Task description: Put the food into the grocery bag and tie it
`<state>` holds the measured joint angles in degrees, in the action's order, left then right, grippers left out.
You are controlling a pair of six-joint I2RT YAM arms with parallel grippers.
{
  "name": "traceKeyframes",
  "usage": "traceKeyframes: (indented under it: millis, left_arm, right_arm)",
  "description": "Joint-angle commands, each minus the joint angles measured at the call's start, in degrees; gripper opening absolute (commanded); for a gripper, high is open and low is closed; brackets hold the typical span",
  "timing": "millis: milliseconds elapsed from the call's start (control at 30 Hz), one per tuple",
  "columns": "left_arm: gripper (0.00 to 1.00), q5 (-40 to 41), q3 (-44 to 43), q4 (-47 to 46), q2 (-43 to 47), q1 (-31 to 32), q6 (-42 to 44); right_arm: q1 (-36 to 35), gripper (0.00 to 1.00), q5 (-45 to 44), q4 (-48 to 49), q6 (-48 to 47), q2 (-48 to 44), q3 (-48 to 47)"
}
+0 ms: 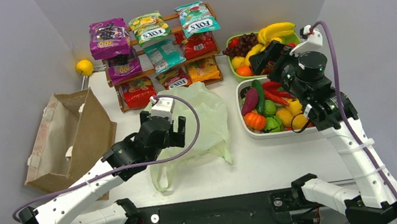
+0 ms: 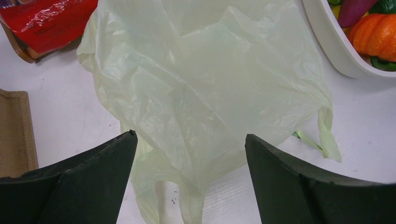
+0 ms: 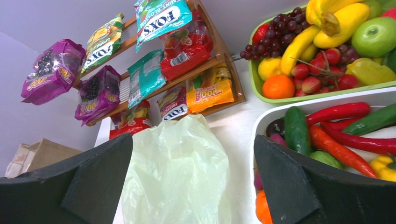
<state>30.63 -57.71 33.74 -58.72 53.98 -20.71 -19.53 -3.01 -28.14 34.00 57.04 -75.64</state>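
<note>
Left of centre, my left tool (image 1: 178,131) hangs released above the near end of the grocery bag (image 1: 207,111), which lies flat on the counter (image 1: 283,158) mid-frame, while my right tool (image 3: 193,140), also released, hovers over the food (image 1: 255,120) at right.

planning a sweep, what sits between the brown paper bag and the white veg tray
The pale green grocery bag with the left gripper above it, seen in the top view.
</note>
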Motion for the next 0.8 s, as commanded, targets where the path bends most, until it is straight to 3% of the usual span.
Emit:
traceKeyframes:
  millis: [0, 233, 367, 533, 767]
  left_arm:
    - [0.85, -2.13, 2.9, -1.34, 3.64, -0.18, -0.12]
    - [0.88, -10.49, 12.68, -9.21, 3.04, 0.46, 3.78]
    - [0.87, -8.15, 17.12, -14.53, 1.18, 3.18, 6.65]
    - [0.76, -10.66, 19.04, -18.02, -0.95, 5.8, 11.87]
    - [0.78, -6.06, 16.62, -17.5, -7.45, 10.74, 16.82]
  right_arm:
    - [0.11, 0.99, 2.32, 4.21, 4.33, 5.12, -5.12]
    - [0.18, 0.97, 6.38, 8.63, 8.59, 11.35, -9.73]
    - [0.28, 0.97, 7.78, 8.76, 9.2, 13.05, -11.01]
    - [1.08, 0.96, 8.68, 8.57, 9.81, 11.81, -7.36]
    - [3.88, 0.96, 11.13, 8.49, 11.13, 9.42, -2.19]
